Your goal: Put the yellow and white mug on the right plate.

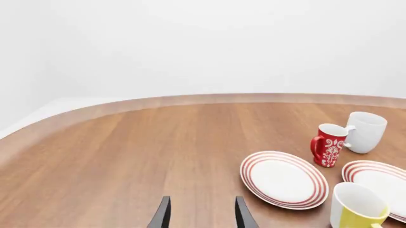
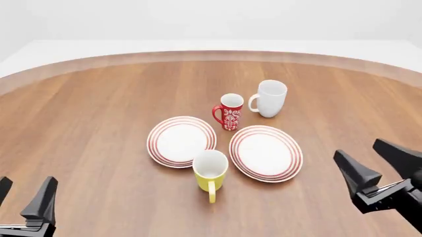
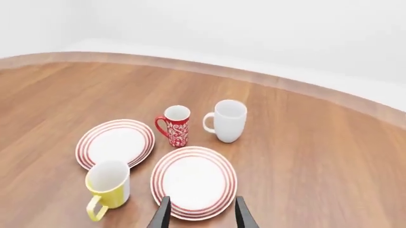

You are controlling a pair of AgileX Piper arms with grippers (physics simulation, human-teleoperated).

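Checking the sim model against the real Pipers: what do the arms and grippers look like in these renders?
Both are plain dark, near-black. The left gripper and right gripper end in flat, tapered, blade-like jaws with pointed tips; the wrist views show them as two thin dark wedges. The right one sits on a blocky dark mount with lighter edge lines. No cables, logos or markings are visible, and little of the arms shows.

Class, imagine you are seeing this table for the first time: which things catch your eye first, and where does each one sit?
The small yellow mug with a white inside stands out, upright near the table's front between two round white plates with red rings, the left plate and the right plate. Behind them stand a red mug with white patterns and a larger plain white mug. Both grippers, left and right, wait open at the near corners.
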